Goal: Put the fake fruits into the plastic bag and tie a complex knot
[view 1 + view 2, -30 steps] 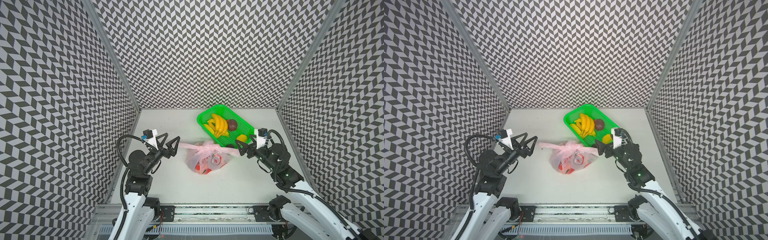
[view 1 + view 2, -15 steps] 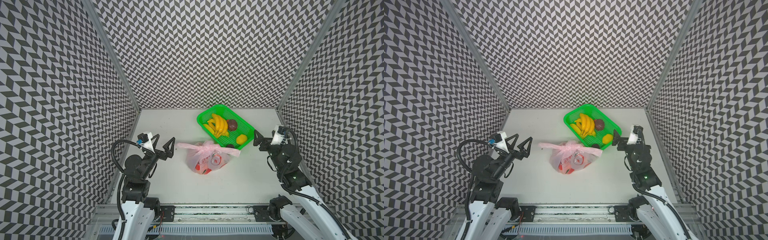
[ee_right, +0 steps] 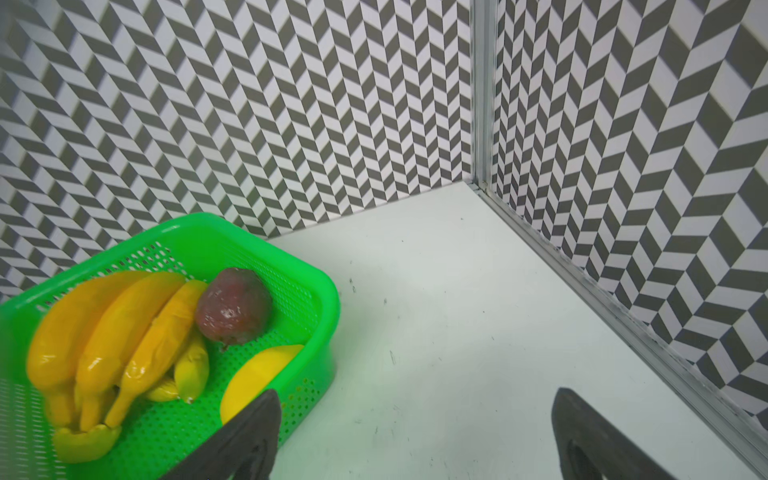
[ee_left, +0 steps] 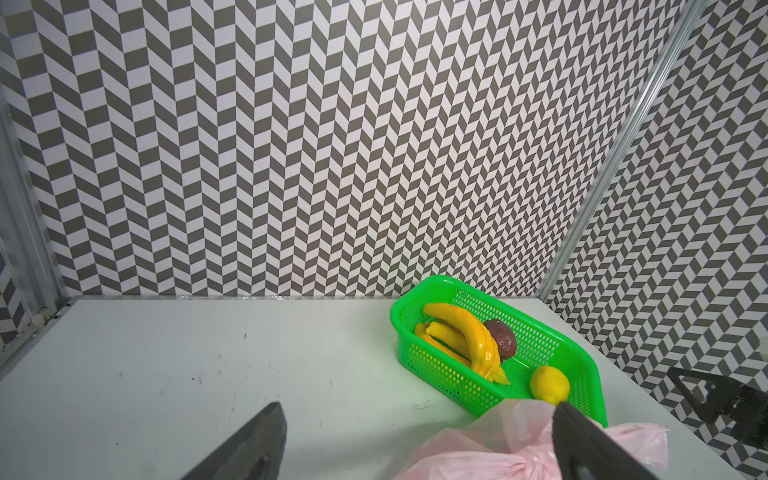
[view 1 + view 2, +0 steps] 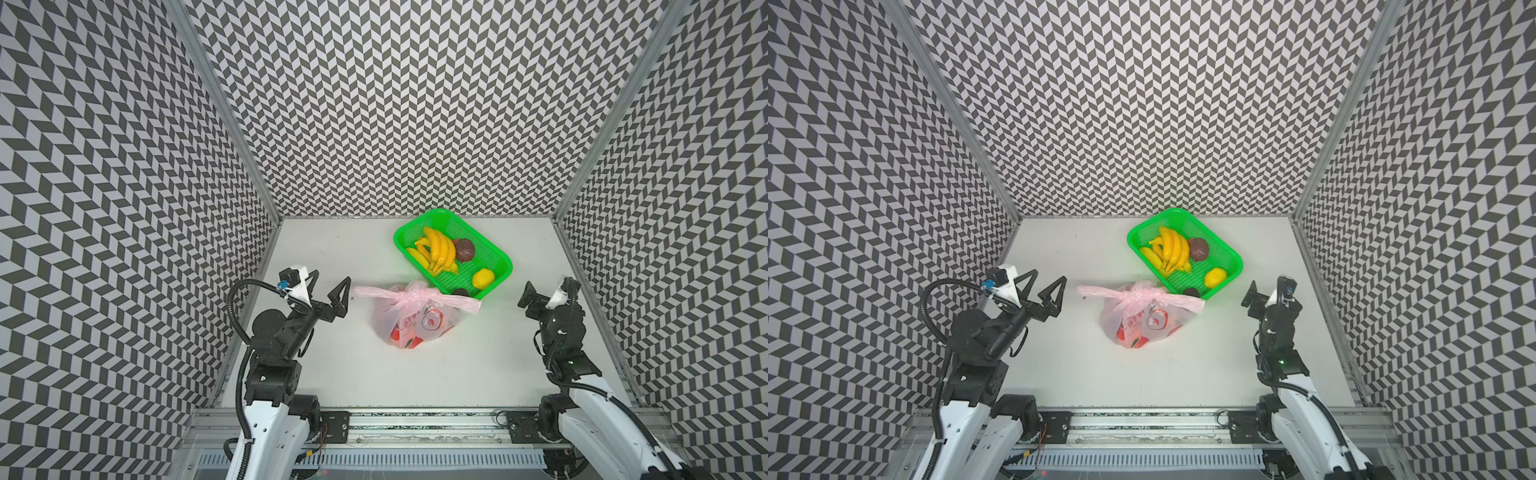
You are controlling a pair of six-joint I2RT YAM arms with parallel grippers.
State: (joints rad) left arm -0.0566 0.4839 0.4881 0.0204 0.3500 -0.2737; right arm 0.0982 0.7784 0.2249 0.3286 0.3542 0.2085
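Note:
The pink plastic bag (image 5: 415, 328) (image 5: 1144, 328) lies mid-table, bulging, with reddish shapes showing through. Its handles are tied in a knot (image 5: 412, 296) (image 5: 1142, 296), and two loose ends stick out sideways. Fake fruits sit in the green basket (image 5: 398, 241): yellow bananas (image 5: 437, 249) (image 3: 108, 332), a dark brown round one (image 5: 464, 249) (image 3: 232, 309), a lemon (image 5: 483, 277) (image 4: 549, 384) and a small dark one (image 5: 459, 293). My left gripper (image 5: 331, 276) (image 4: 417, 405) is open and empty, just left of the bag's end. Near the basket's corner, my right gripper (image 5: 544, 286) (image 3: 415, 392) is open and empty.
The basket (image 5: 1239, 259) stands behind and right of the bag, touching it. Patterned walls close in the table on three sides. An aluminium rail (image 5: 415, 419) runs along the front edge.
The right gripper has drawn away from the bag's loose end, well off to the right; the left has barely moved. The bag and knot lie still.

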